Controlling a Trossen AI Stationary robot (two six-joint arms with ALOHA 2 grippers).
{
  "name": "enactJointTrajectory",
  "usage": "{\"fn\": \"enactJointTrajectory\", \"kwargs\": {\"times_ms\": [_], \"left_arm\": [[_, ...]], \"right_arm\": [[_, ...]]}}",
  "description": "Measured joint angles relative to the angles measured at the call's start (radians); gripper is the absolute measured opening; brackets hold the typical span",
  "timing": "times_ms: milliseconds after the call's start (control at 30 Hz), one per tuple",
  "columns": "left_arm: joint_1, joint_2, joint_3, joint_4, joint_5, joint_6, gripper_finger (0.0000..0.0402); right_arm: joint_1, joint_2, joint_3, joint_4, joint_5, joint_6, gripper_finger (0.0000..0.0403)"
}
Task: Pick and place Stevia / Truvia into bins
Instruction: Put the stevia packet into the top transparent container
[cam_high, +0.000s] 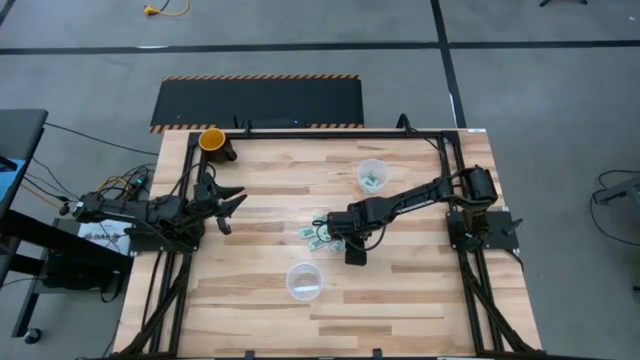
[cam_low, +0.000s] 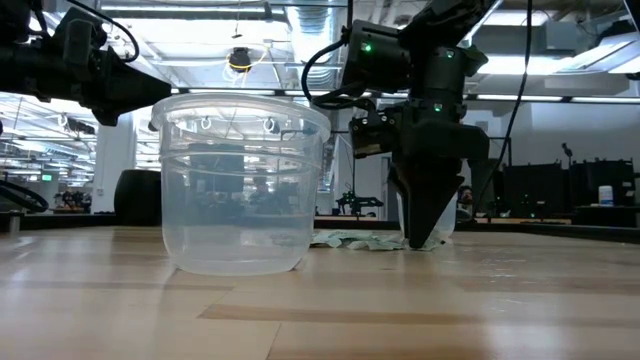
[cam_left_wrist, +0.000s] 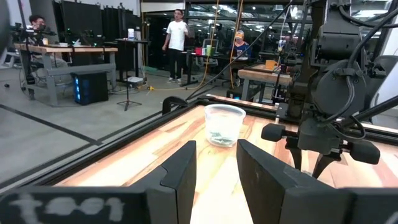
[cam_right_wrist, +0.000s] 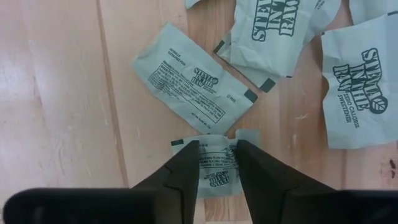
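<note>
Several green-and-white Stevia packets (cam_high: 318, 234) lie flat on the wood at the table's middle; the right wrist view shows them loose, such as one (cam_right_wrist: 193, 78) and another (cam_right_wrist: 357, 93). My right gripper (cam_high: 336, 236) points down into this pile and is closing on one packet (cam_right_wrist: 217, 165). One clear bin (cam_high: 304, 281) stands empty toward the near edge. The other bin (cam_high: 372, 175), farther back, holds a few packets (cam_left_wrist: 219, 135). My left gripper (cam_high: 232, 208) waits open at the left edge, level, touching nothing. My right gripper has a single packet between its two fingers, which come from above, pointing down. Only the packet's middle strip (cam_right_wrist: 217, 171) shows in the gap; its two sides are covered by the fingers (cam_right_wrist: 185, 174). The packet lies on the table, its far edge (cam_right_wrist: 186, 143) slightly buckled.
An orange cup (cam_high: 212, 140) stands at the far left corner. Black frame rails (cam_high: 330, 131) run along the table's far, left and right edges. Bare wood lies between the near bin and the near edge. People stand in the room beyond the table (cam_left_wrist: 176, 37).
</note>
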Motion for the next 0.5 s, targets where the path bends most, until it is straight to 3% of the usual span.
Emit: {"fn": "enactJointTrajectory", "kwargs": {"times_ms": [500], "left_arm": [[0.000,0.000,0.000,0.000,0.000,0.000,0.0104]], "right_arm": [[0.000,0.000,0.000,-0.004,-0.007,0.001,0.0064]]}}
